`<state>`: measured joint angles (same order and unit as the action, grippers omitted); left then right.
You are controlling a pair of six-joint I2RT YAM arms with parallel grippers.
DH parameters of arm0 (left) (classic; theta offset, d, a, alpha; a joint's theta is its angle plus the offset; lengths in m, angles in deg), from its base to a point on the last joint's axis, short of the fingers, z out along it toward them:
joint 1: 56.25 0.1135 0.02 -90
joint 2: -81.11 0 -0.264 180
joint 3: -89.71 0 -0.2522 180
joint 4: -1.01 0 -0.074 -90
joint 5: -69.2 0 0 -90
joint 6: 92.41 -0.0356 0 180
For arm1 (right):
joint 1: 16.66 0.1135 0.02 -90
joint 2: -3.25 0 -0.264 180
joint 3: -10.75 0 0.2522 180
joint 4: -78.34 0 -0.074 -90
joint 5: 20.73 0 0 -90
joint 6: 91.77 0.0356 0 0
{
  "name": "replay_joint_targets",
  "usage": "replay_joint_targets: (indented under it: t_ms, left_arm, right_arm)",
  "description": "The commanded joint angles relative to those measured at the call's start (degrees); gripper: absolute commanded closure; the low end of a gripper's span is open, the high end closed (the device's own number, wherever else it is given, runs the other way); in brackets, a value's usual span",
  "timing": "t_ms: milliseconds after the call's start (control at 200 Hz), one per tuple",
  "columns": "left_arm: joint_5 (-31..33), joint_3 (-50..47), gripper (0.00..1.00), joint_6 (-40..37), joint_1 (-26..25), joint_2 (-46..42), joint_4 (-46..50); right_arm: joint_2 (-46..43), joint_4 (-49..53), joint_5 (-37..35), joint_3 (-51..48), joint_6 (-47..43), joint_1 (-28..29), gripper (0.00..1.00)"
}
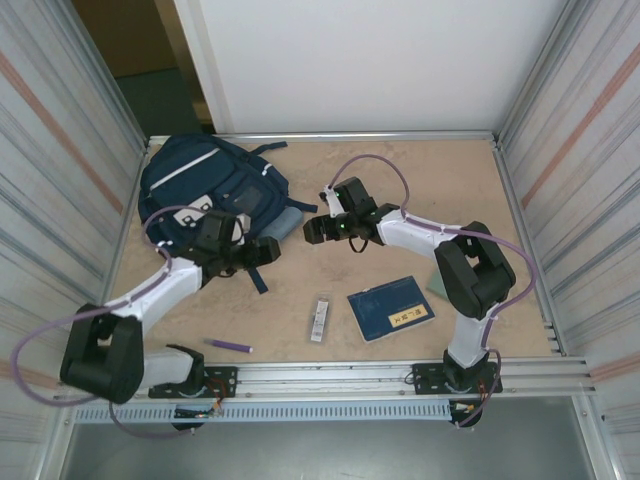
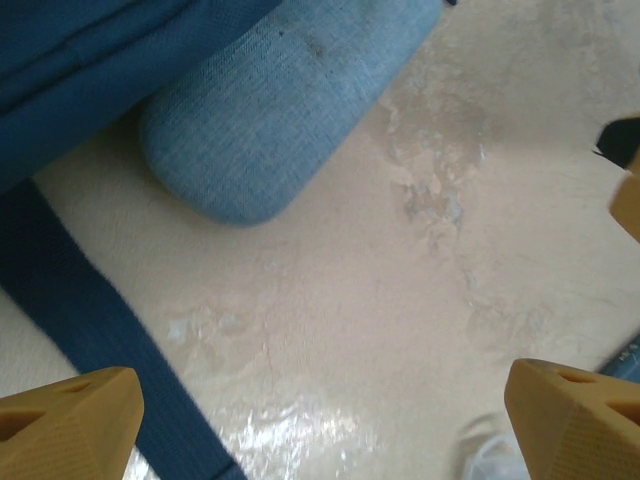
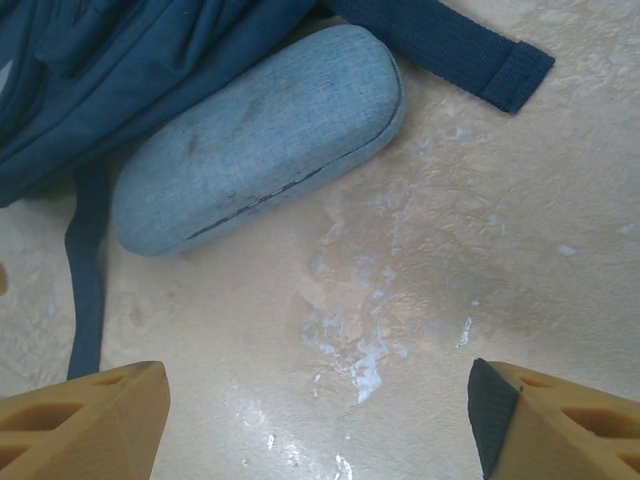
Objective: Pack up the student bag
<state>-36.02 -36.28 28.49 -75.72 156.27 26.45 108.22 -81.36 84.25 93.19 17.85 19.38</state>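
Beige table (image 1: 400, 180), striped side walls (image 1: 60, 130)

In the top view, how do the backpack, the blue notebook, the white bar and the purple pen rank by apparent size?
1. backpack
2. blue notebook
3. white bar and purple pen: similar length, the bar slightly wider, so I leave them tied.

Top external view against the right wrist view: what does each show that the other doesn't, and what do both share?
Top external, of the two: the blue notebook, the purple pen and a small white bar near the table's front edge. Right wrist, of the two: the closing seam running along the light blue case. Shared: the student bag, that case beside it, and the table.
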Motion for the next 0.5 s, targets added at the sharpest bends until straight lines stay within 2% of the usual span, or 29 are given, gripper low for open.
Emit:
replay_joint_targets:
  t_ms: [0,261,381,496]
  left_arm:
    - [0.3,4.5,0.06,-1.4,-1.0,4.5,-5.0]
    - [6.0,9.3,0.05,-2.6,-2.6,16.4,-8.8]
    - [9.1,12.4,0.02,-4.3,-6.1,20.0,-8.7]
    - [7.1,14.2,0.03,-5.2,-9.9,22.3,-8.7]
  right_arm:
    - [-2.5,0.3,-0.8,-1.7,1.8,-0.2,0.23]
    - [-8.8,-1.1,-4.2,-8.5,0.9,-0.1,0.23]
    - [-11.9,-2.9,-4.5,-11.5,-0.3,-0.1,0.20]
    - [-13.9,-4.8,-5.8,-13.9,0.1,-0.3,0.20]
